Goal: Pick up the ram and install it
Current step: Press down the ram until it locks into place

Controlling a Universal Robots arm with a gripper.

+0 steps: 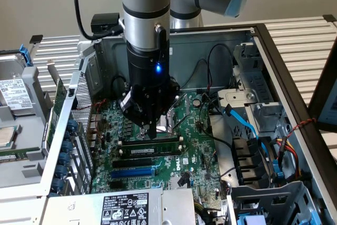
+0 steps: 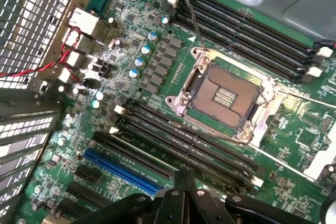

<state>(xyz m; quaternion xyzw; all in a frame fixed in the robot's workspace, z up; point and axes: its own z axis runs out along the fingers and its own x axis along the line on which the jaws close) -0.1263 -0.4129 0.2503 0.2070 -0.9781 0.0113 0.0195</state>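
One open computer case (image 1: 274, 51) takes up most of the exterior view, with the green motherboard (image 1: 195, 146) lying flat in its floor. The arm comes straight down over the board, and the gripper (image 1: 149, 131) has its fingers pressed together, their tips right at the ram (image 1: 152, 142). The ram lies lengthwise along the nearest of the black memory slots (image 1: 150, 152) below the processor socket (image 2: 224, 94), and appears seated or nearly so; I cannot tell whether the end clips have latched. A blue expansion slot (image 1: 132, 172) runs parallel a little further toward the camera. Judging from this, the pick-up is done and the install is at or near its close, with the stick in the slot rather than in a grasp.
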